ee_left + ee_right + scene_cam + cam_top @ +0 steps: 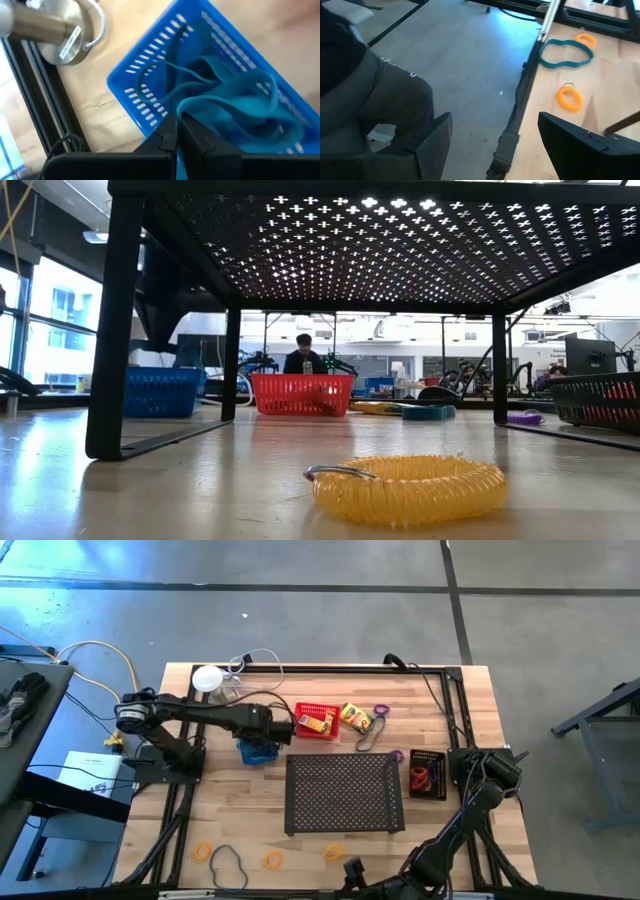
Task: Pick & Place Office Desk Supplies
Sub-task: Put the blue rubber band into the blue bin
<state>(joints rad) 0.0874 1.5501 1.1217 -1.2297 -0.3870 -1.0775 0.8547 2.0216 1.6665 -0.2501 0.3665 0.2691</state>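
On my left side, the left gripper (176, 131) sits directly over the blue basket (258, 751), its fingers pressed fully together above the teal bands (235, 107) lying inside; I cannot tell whether they pinch a band. The basket stands near the table's far left area, beside the white disc (207, 678). Moving right, the red basket (316, 722) holds one yellow crayon box (314, 723); the second crayon box (355, 718) lies just beside it on bare wood. The black tray (345, 793) occupies the centre. The black basket (428, 774) stands just right of it. Yellow coil loops (272, 860) lie along the near edge. The right gripper (495, 135) hangs past the near table edge, jaws spread wide, holding nothing.
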